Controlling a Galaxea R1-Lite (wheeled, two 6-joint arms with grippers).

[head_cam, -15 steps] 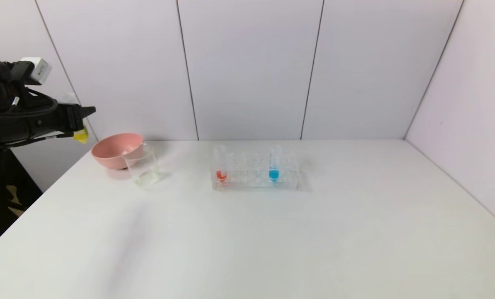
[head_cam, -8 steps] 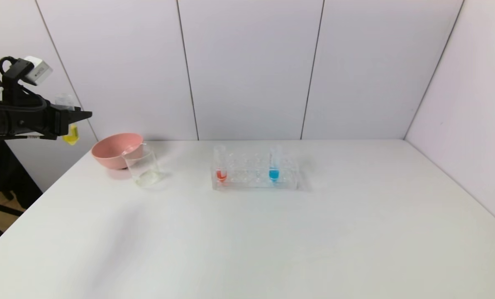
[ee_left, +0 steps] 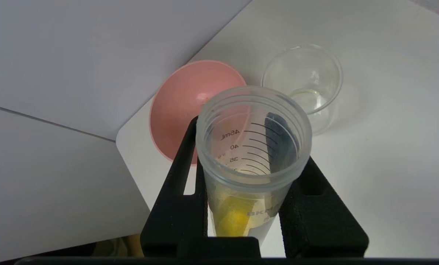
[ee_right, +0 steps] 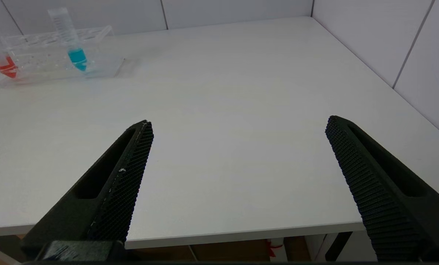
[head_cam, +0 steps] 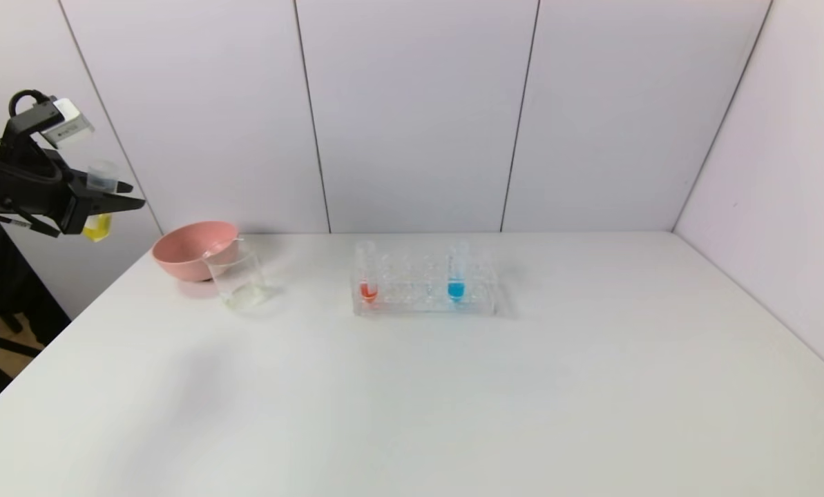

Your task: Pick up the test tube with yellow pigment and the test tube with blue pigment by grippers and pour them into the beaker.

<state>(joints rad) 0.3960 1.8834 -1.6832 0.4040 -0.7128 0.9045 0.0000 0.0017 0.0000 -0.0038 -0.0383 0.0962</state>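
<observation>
Your head camera is looking forward and down from well back, taking in the whole white table (head_cam: 453, 400), with the rack (head_cam: 425, 290) at frame centre. Your left wrist camera is sitting very close behind the left gripper (ee_left: 254, 191), looking down past it at the pink bowl (ee_left: 179, 106) and beaker (ee_left: 304, 81), both shared with the head view. Your right wrist camera is looking low across the table from its near edge, sharing the rack at upper left.
</observation>
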